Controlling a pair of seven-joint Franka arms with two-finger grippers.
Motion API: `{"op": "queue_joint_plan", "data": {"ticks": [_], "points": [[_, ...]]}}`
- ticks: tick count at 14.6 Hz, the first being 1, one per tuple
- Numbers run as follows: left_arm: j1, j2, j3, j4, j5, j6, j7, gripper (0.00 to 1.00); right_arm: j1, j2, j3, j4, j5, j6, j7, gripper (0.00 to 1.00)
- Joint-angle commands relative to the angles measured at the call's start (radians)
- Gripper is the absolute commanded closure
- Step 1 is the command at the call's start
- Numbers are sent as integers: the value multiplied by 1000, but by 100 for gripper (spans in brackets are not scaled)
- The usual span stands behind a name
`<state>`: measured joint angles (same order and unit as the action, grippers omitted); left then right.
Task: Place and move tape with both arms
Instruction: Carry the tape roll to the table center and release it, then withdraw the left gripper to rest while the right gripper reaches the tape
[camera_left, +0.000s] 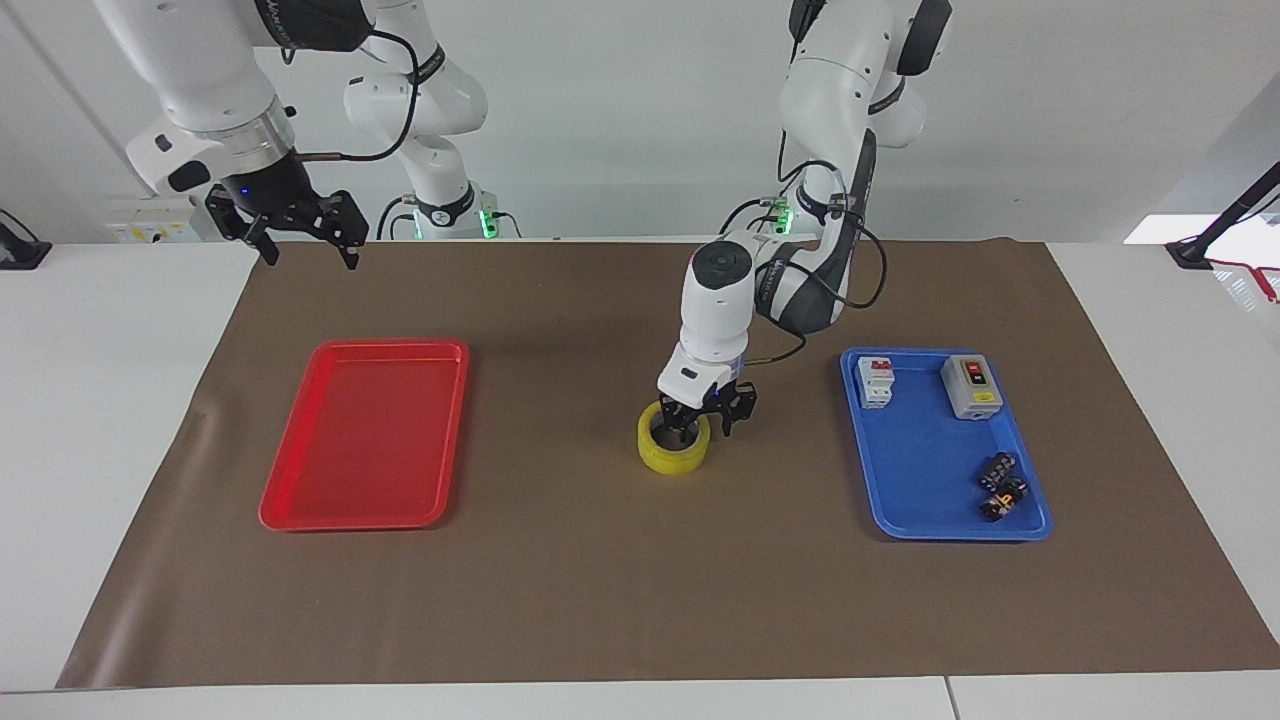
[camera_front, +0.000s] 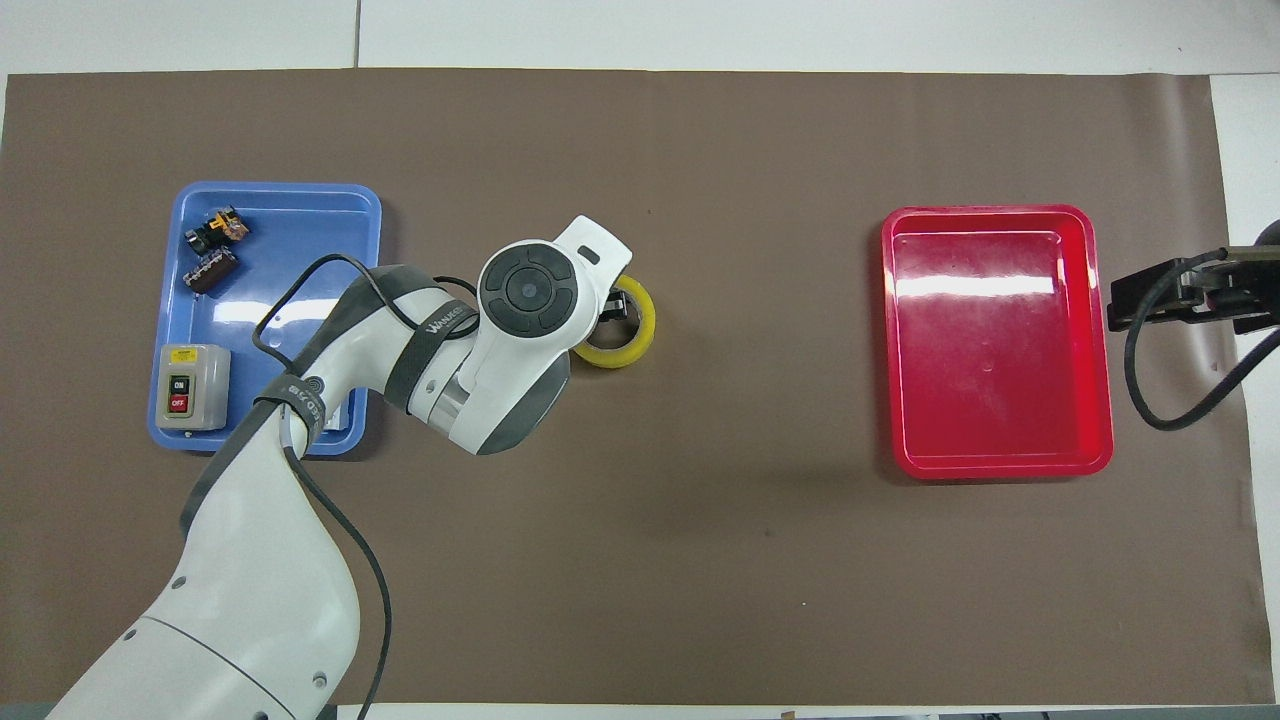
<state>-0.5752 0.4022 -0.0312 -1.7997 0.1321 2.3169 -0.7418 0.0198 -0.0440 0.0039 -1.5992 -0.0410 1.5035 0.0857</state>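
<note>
Tape (camera_left: 675, 452): yellow roll, flat on brown mat (camera_left: 600, 600), mid-table, between red tray (camera_left: 365, 432) and blue tray (camera_left: 945, 500).

Left gripper (camera_left: 705, 425): low over the roll's rim on the blue-tray side; fingers spread apart, one inside the ring, one outside; nothing clamped.

Right gripper (camera_left: 300, 235): raised over the mat's edge at the right arm's end of the table, waiting; fingers wide apart, nothing held.

Red tray: bare, toward the right arm's end.

Blue tray: toward the left arm's end; holds grey switch box (camera_left: 972, 386), white breaker (camera_left: 875, 381), two small dark parts (camera_left: 1000, 485).
</note>
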Motion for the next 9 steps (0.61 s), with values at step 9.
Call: {"op": "queue_joint_plan", "data": {"ticks": [9], "points": [[279, -339, 2, -56, -100, -303, 293, 0, -4, -10, 8, -11, 44, 21, -81, 0]]}}
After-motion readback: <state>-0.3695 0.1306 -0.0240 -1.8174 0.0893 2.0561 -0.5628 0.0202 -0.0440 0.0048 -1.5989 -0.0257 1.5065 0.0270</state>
